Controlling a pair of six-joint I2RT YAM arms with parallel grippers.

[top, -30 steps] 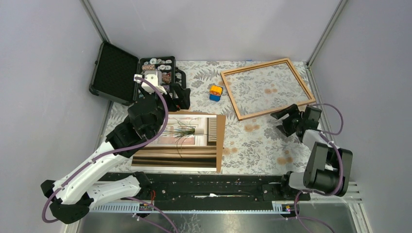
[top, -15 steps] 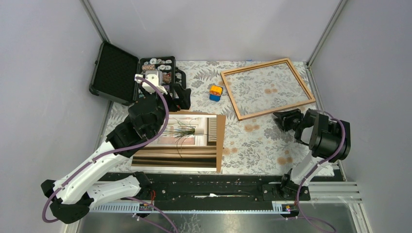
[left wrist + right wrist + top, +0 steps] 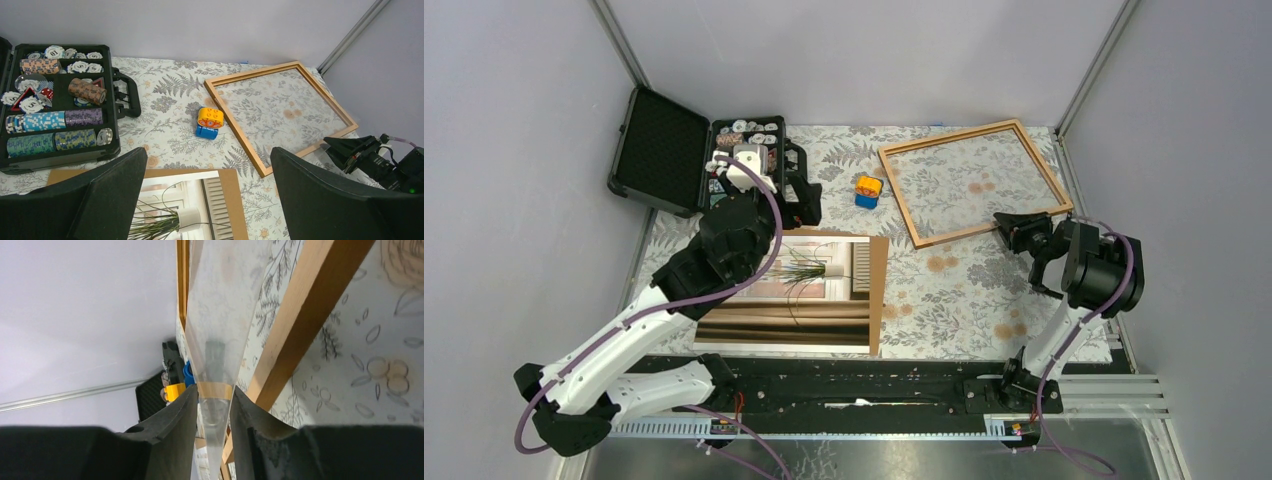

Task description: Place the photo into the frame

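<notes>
My L gripper [image 3: 801, 203] hangs over the far edge of the brown backing board [image 3: 878, 290], just on the near side of the open black chip case [image 3: 659, 150]; its fingers [image 3: 100, 200] are spread wide w/ nothing btwn them. The photo [image 3: 814, 285] lies face up on that board, at the near-left of the floral cloth [image 3: 944, 290]; plant, white pot and brown stripes all showing; it's outside the frame [image 3: 951, 136] and well apart from it. The frame lies flat at the far right of the cloth, a bit askew, w/ cloth pattern visible thru its opening. A small orange-over-blue block [image 3: 869, 190] sits right by the frame's left rail; can't tell if they touch. My R gripper [image 3: 1009, 226] is at the frame's near rail, close to its right corner; the wrist view shows my two fingers [image 3: 170, 425] w/ only a narrow gap and a strip of clear pane btwn them; can't tell whether they clamp the pane or just flank it.
</notes>
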